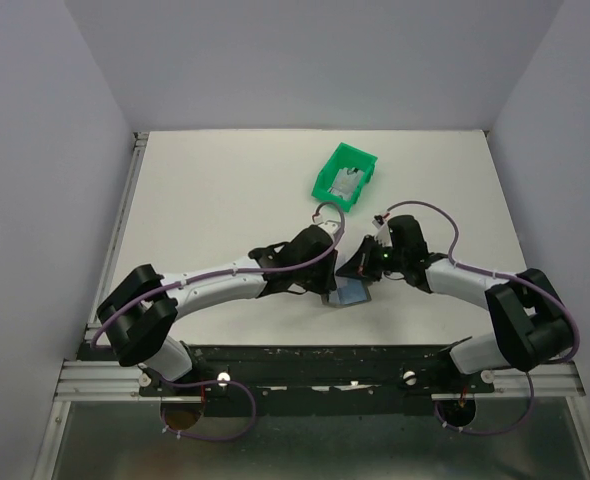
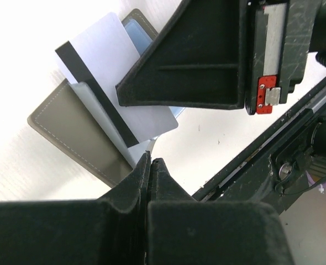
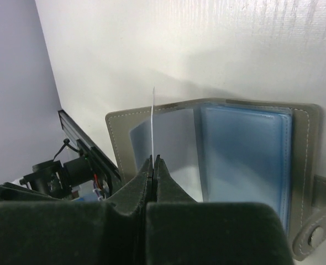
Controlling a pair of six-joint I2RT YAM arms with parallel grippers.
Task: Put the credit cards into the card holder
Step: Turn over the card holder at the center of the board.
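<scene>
The card holder [image 1: 353,295] lies open on the table between both arms, grey-brown outside [image 2: 69,130], light blue-grey pockets inside [image 3: 251,154]. My right gripper [image 3: 154,157] is shut on a whitish credit card [image 3: 153,121] and holds it on edge over the left pocket. The card's dark stripe shows in the left wrist view [image 2: 99,94], its lower edge tucked behind the pale sleeve. My left gripper [image 2: 150,159] is shut at the holder's near corner, with the sleeve's corner running into its tips. From above, the left gripper [image 1: 333,287] and the right gripper [image 1: 360,270] almost touch.
A green plastic bin [image 1: 360,160] stands behind the arms with pale flat pieces [image 1: 347,185] inside. The black front rail [image 1: 325,355] runs in front of the holder. Grey walls close the table's left, right and back.
</scene>
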